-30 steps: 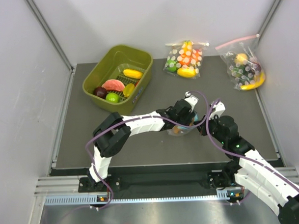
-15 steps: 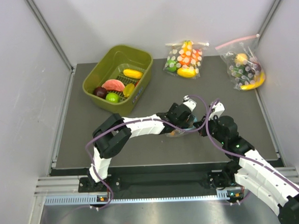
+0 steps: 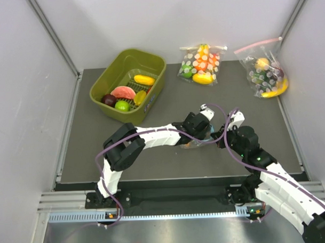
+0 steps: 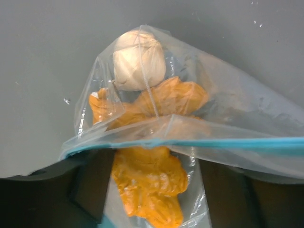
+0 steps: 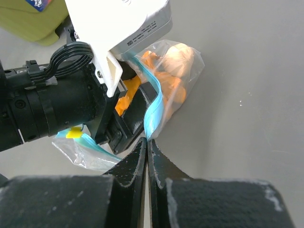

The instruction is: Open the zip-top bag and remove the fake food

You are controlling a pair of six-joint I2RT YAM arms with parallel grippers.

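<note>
Your zip bag [image 3: 198, 143] lies mid-bench [image 3: 269, 123] between the two arms, well apart from the spotted bags [image 3: 201, 64] at the back. Your right fingers [image 5: 134, 166] are clenched on the edge of its blue strip [image 5: 154, 109]. That pins one lip, so the mouth gapes instead of sliding about. It is also why your left fingers [image 4: 90, 183] can sit inside the mouth. They stand spread, one on each side of the orange pieces [image 4: 147, 185], squeezing nothing as far as the wrist view shows. A pale round piece [image 4: 139, 59] sits deeper, at the closed end. The bag looks open, but nothing is out yet. Closing on the orange lump seems your next move; take care not to pinch the plastic along with it.
</note>
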